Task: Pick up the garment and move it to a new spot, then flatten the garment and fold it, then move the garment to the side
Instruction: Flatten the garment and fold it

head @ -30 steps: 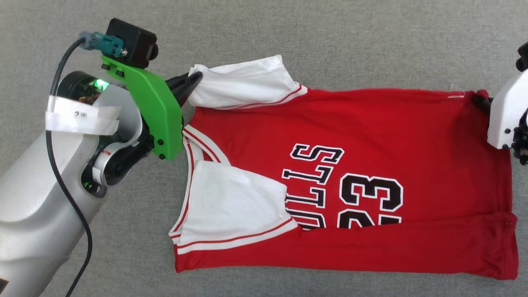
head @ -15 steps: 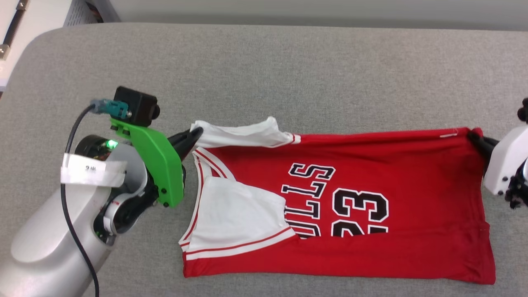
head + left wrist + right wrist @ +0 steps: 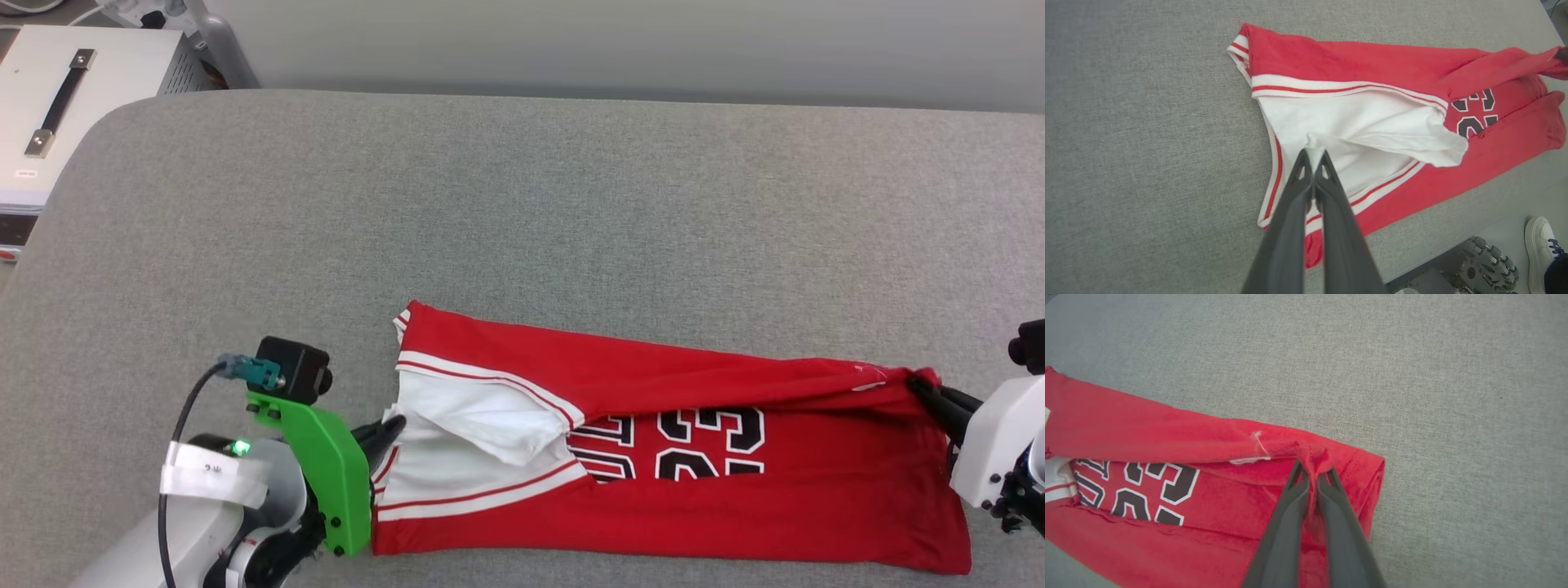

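Garment (image 3: 816,506) lies on grey table (image 3: 522,229), left hand (image 3: 395,425) and right hand (image 3: 921,387) clamping it.

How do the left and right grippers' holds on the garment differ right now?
The left gripper pinches white sleeve cloth; the right gripper pinches red cloth at the hem corner. The left gripper sits at the collar end of the garment, the right gripper at the opposite, bottom end. Shared: both have their jaws shut on the garment.
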`<state>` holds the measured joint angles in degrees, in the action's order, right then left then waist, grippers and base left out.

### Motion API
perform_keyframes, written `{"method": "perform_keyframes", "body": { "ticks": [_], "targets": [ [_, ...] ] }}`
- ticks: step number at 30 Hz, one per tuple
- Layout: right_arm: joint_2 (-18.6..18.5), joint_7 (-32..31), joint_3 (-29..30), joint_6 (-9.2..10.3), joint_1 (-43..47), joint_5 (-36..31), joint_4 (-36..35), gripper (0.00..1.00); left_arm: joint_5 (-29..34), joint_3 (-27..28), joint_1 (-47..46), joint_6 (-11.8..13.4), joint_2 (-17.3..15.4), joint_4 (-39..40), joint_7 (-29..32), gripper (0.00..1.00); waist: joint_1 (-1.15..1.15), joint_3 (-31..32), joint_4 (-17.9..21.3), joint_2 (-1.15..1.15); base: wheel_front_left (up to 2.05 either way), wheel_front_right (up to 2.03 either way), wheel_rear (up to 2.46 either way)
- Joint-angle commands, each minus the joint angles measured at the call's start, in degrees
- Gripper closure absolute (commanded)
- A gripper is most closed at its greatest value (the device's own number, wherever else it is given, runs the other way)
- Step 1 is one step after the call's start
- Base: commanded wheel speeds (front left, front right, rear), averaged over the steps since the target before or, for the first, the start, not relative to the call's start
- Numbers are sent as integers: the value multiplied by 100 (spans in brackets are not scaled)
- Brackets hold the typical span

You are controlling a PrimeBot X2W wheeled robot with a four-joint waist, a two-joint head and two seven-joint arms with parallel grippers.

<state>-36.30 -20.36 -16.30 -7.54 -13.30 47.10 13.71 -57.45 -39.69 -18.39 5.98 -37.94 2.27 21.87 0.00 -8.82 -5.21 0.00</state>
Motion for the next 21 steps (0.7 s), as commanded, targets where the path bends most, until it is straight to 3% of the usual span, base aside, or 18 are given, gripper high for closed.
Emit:
{"method": "perform_keyframes", "body": {
  "ticks": [1,10,21],
  "targets": [
    [-74,62,-49,5,141,42,-109,100,25,-40,121,44,-2,-23,-30,100,0,-13,-5,0,0,0,0],
    [-444,273,-587,5,494,-52,-427,100,108,-299,200,84,40,-231,178,100,0,-66,12,0,0,0,0],
    [-680,336,-1029,5,565,7,-383,100,102,-487,214,-57,200,-650,223,100,0,-28,52,0,0,0,0]
  ]
}}
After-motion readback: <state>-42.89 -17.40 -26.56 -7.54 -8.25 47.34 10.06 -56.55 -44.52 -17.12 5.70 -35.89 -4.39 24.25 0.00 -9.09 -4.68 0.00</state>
